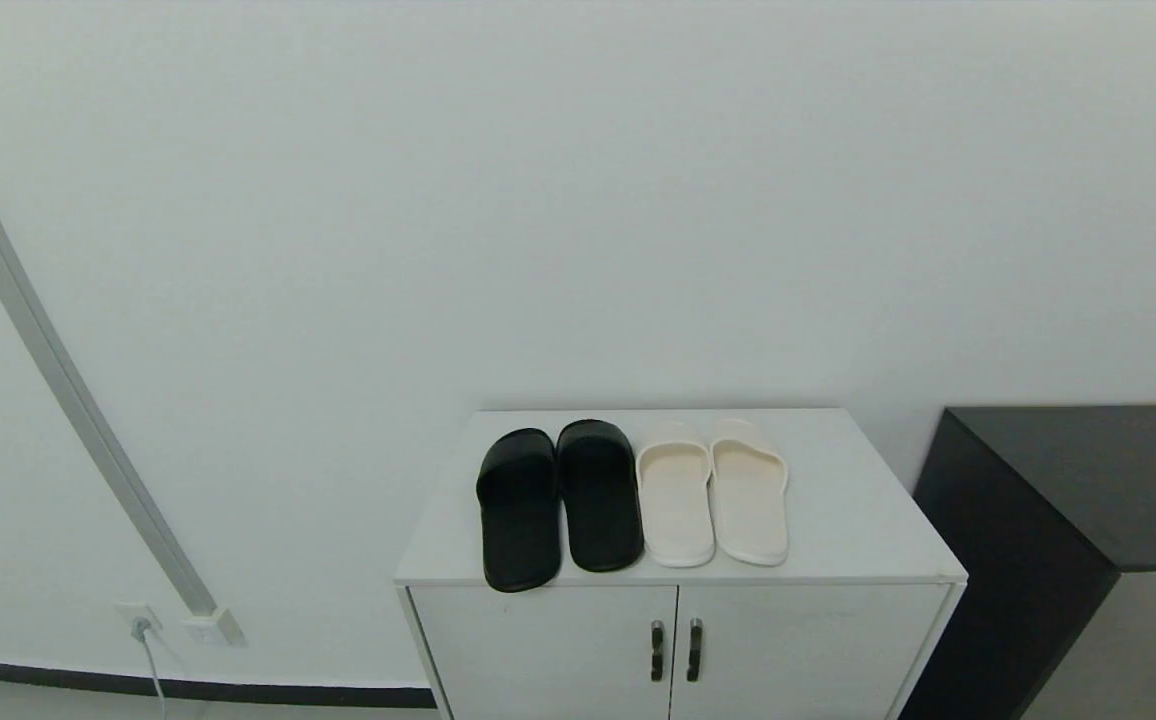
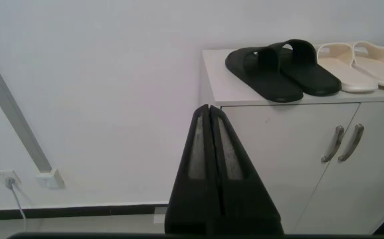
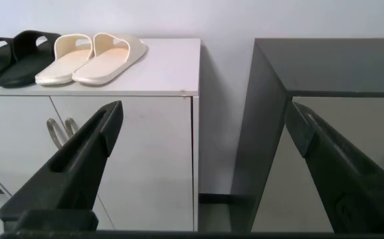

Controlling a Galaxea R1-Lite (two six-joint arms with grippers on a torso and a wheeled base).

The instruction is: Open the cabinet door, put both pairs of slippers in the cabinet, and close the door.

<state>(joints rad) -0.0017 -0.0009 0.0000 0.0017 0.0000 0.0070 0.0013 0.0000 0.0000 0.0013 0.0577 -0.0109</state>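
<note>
Shut tight: the left gripper (image 2: 209, 111), two flat fingers pressed together with no gap, holding nothing, touching nothing, out in the air in front of the white cabinet (image 1: 838, 520). Wide open: the right gripper (image 3: 204, 109), fingers far apart, nothing between them, touching nothing, also well apart from the cabinet. On top of the white cabinet, near its front edge: the black slippers (image 1: 578, 500) and the white slippers (image 1: 713, 500), all four in a row, side by side, toes toward the wall. Black pair on the left, white pair on the right, the inner black one just touching the inner white one. Heel of the far-left black slipper sticking out a bit past the front edge. Below them, both doors (image 1: 548, 650) shut, with two dark handles (image 1: 656, 650) close together in the middle. Just to the right of the white cabinet, a dark cabinet (image 1: 1088, 480).
</note>
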